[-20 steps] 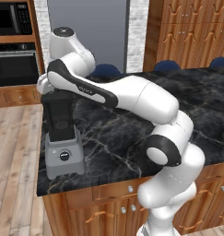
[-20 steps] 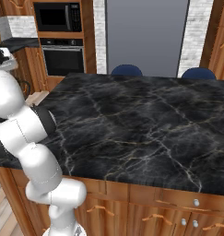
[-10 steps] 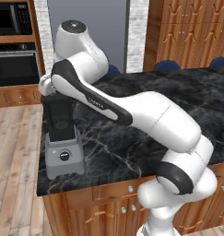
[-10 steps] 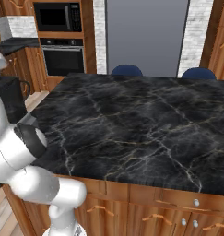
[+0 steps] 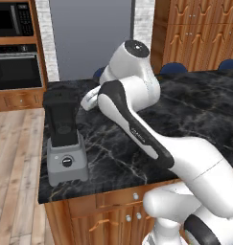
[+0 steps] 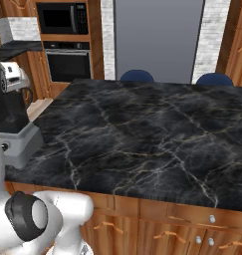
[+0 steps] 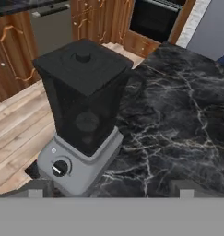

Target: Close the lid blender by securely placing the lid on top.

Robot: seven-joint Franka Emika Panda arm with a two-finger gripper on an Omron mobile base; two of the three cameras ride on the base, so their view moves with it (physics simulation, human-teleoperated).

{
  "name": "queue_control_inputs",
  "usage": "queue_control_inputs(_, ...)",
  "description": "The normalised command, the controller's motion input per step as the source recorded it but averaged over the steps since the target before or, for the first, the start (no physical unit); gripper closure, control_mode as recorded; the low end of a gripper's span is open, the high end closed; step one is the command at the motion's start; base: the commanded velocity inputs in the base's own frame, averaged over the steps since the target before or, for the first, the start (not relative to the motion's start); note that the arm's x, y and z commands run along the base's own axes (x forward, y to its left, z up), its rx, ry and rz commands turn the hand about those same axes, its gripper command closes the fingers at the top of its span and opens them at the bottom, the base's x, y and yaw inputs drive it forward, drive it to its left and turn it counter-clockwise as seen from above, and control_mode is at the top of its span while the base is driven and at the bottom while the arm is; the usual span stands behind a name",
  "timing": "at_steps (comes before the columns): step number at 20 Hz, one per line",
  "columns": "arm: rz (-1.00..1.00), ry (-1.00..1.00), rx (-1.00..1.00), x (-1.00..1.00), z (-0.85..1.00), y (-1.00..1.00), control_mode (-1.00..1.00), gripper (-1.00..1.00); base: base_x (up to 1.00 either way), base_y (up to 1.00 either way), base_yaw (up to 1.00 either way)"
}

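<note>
In the hand view the blender (image 7: 83, 133) sits in the left half of the frame, grey base low with its black knob (image 7: 61, 168) at lower left. The lid (image 7: 84, 59) is seated flat on the jar top, upper left. Past it the dark marble counter (image 7: 178, 115) runs toward the upper right. Gripper jaws: open, holding nothing.
</note>
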Motion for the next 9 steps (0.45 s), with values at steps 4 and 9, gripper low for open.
queue_control_inputs(4,0.0,-0.09,0.01,-0.03,-0.13,-0.98,-1.0,-1.0,0.0,0.0,0.0)
queue_control_inputs(9,0.0,0.0,0.0,0.04,-0.06,-0.45,-1.0,-1.0,0.0,0.0,0.0)
